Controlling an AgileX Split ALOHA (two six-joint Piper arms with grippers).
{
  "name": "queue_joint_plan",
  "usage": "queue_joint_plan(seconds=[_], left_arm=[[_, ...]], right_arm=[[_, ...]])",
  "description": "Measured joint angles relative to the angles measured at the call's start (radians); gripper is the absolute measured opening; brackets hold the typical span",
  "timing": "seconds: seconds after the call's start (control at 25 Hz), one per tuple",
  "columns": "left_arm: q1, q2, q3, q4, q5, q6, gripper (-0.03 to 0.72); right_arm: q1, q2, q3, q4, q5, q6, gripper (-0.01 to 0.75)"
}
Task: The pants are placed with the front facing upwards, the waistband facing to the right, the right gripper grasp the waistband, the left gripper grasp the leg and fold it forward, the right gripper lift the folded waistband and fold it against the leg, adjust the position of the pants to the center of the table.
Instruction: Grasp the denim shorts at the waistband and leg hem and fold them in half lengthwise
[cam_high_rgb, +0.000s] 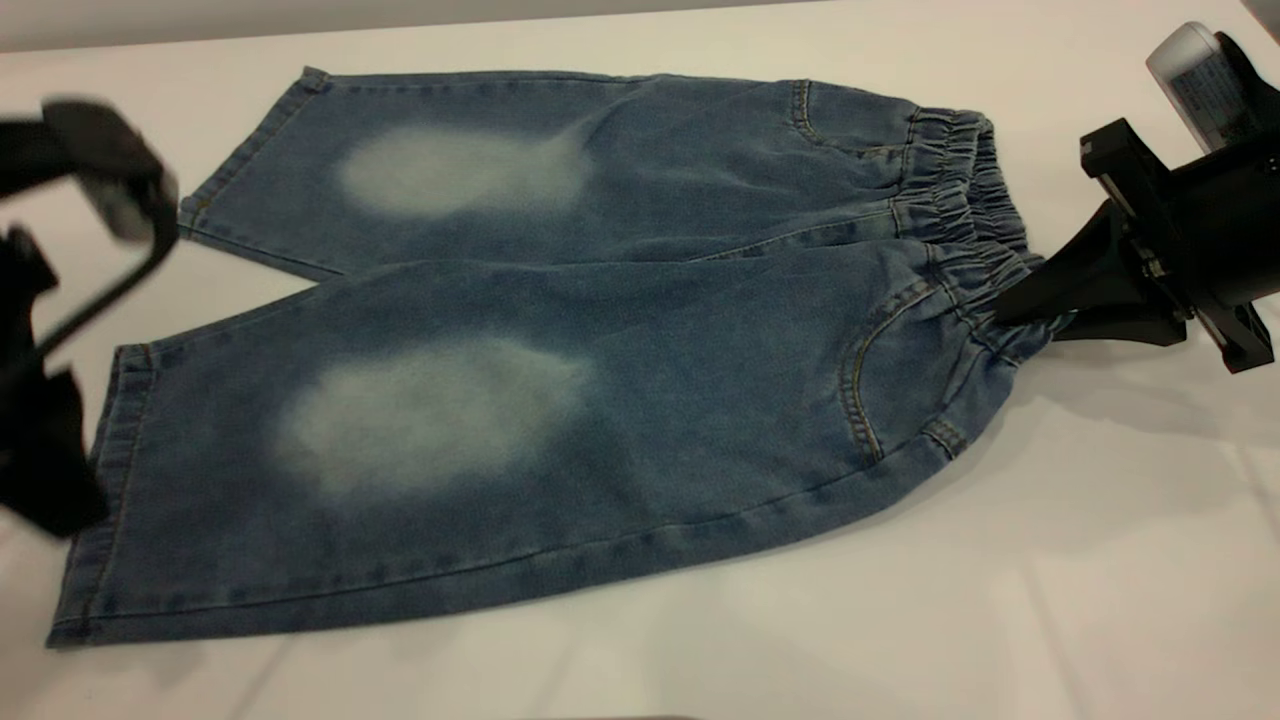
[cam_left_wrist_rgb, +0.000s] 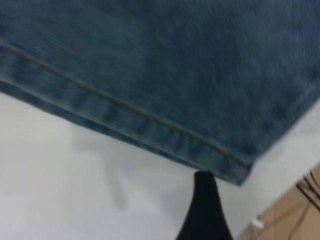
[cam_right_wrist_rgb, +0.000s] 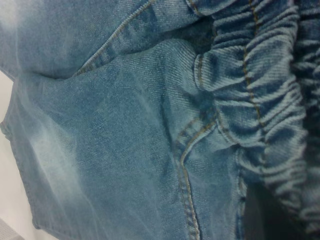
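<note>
The table (cam_high_rgb: 1100, 560) carries the pants (cam_high_rgb: 560, 360) flat, waistband (cam_high_rgb: 965, 215) at 3 o'clock. The right gripper (cam_high_rgb: 1005, 310) pinches it; the left gripper (cam_high_rgb: 70, 330), fingers' state unclear, hovers at the 9 o'clock hem. A single-layer pinch could slip.

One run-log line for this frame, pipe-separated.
pants flat, unfolded | right hand at waistband | left hand over leg hem, not gripping

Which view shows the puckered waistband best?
The exterior view: the whole gathered dark-blue elastic denim waistband shows, with the right claw at its near end. The right wrist view shows only a close stretch; the left wrist view shows none.
</note>
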Motion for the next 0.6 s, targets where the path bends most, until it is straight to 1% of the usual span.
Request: queue_joint_plan(seconds=[0.12, 0.24, 0.32, 0.44, 0.6], left_arm=[[0.000, 0.010, 0.064, 0.000, -0.028, 0.072, 0.486], [0.000, 0.011, 0.118, 0.000, -0.111, 0.120, 0.486], [0.000, 0.012, 0.142, 0.000, -0.180, 0.125, 0.485], [0.000, 0.027, 0.156, 0.000, -0.251, 0.126, 0.486], [0.000, 0.073, 0.159, 0.000, -0.300, 0.129, 0.486]], right_arm=[[0.000, 0.000, 0.000, 0.012, 0.000, -0.008, 0.050], [0.000, 0.000, 0.000, 0.019, 0.000, -0.011, 0.051], [0.000, 0.000, 0.000, 0.020, 0.002, -0.016, 0.051], [0.000, 0.000, 0.000, 0.023, 0.009, -0.023, 0.051], [0.000, 0.000, 0.000, 0.025, 0.012, -0.026, 0.052]])
